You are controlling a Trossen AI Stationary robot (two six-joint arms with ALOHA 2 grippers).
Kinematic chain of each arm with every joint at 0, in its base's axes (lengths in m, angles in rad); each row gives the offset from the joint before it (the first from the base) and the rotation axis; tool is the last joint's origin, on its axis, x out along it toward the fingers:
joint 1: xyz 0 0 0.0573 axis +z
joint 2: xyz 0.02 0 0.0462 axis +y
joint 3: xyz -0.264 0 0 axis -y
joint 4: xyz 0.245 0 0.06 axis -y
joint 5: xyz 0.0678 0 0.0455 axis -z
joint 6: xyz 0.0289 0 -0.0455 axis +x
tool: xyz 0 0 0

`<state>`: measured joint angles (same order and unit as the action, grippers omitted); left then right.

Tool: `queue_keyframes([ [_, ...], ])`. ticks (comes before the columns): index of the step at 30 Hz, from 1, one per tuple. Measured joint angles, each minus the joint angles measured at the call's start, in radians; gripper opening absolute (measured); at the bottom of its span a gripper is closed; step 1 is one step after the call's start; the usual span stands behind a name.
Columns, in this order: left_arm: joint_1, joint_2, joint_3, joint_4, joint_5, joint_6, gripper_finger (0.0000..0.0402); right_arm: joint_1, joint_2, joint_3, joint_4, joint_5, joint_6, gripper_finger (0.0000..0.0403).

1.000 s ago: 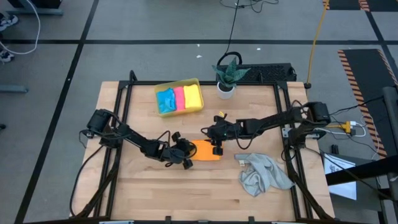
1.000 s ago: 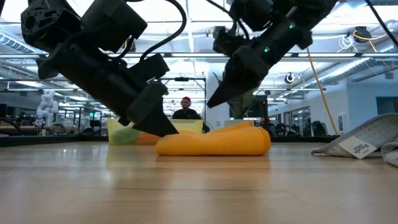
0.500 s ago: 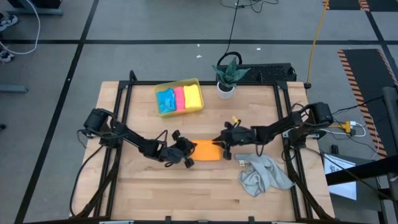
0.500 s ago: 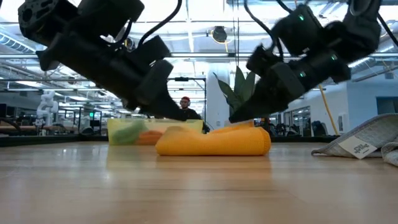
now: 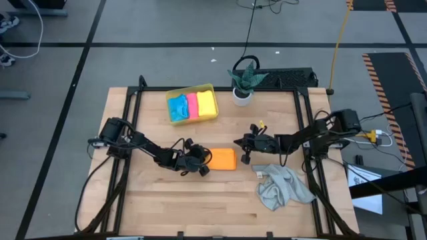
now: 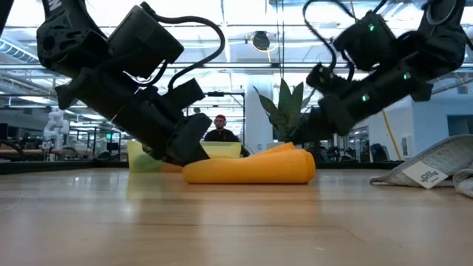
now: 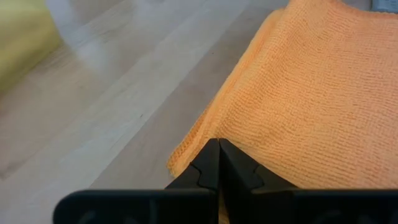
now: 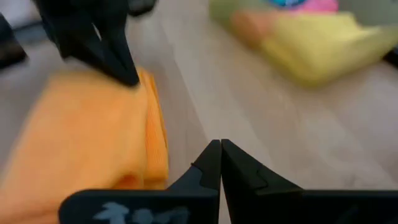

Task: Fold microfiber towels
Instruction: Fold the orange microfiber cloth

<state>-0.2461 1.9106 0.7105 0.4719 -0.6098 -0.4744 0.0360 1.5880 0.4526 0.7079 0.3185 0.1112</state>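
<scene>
Lying folded mid-tabletop, soft, light orange towel [image 5: 223, 159], best pinched at a doubled edge; left gripper [image 5: 202, 165] closed at its far-left corner, right gripper [image 5: 245, 154] closed empty beside it.

I see open worktop [image 5: 193, 200] along the near edge, bare wood between tray [image 5: 193, 105] and orange towel [image 5: 223, 159], crumpled grey towel [image 5: 283, 187] blocking near right, potted plant [image 5: 244, 81] at far edge
</scene>
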Motion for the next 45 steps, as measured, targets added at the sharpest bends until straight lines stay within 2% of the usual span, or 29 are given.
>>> queue_keyframes([
  [3,-0.005,-0.002,0.000,-0.002,0.001,0.001,0.0005,0.013,-0.055,0.000,0.018,-0.025,0.011,0.0001],
  [7,-0.006,-0.003,0.000,-0.001,0.007,0.000,0.0008,0.045,-0.087,0.000,0.082,-0.172,0.040,0.0001],
  [9,-0.006,-0.003,0.000,0.008,0.007,0.001,0.0015,0.063,-0.083,0.000,0.098,-0.213,0.052,0.0001],
  [14,-0.006,-0.003,0.000,0.042,0.014,0.020,0.0018,0.084,-0.023,0.016,0.131,-0.217,0.060,0.0000],
  [20,-0.006,-0.012,0.000,0.060,0.047,0.054,0.0003,0.080,0.121,0.069,0.157,-0.217,0.060,0.0000],
  [25,-0.020,-0.036,-0.001,0.061,0.071,0.057,0.0018,0.060,0.226,0.085,0.155,-0.216,0.098,0.0000],
  [29,-0.040,-0.049,-0.001,0.046,0.066,0.071,0.0019,0.044,0.252,0.079,0.112,-0.216,0.137,0.0000],
  [36,-0.048,-0.057,-0.001,0.051,0.061,0.077,0.0006,0.051,0.206,0.071,0.067,-0.215,0.128,0.0000],
  [40,-0.056,-0.097,0.003,0.053,0.059,0.079,0.0015,0.060,0.107,0.070,-0.012,-0.216,0.100,0.0000],
  [45,-0.078,-0.150,0.002,0.032,0.030,0.106,0.0004,0.072,0.006,0.070,-0.065,-0.214,0.093,0.0000],
])
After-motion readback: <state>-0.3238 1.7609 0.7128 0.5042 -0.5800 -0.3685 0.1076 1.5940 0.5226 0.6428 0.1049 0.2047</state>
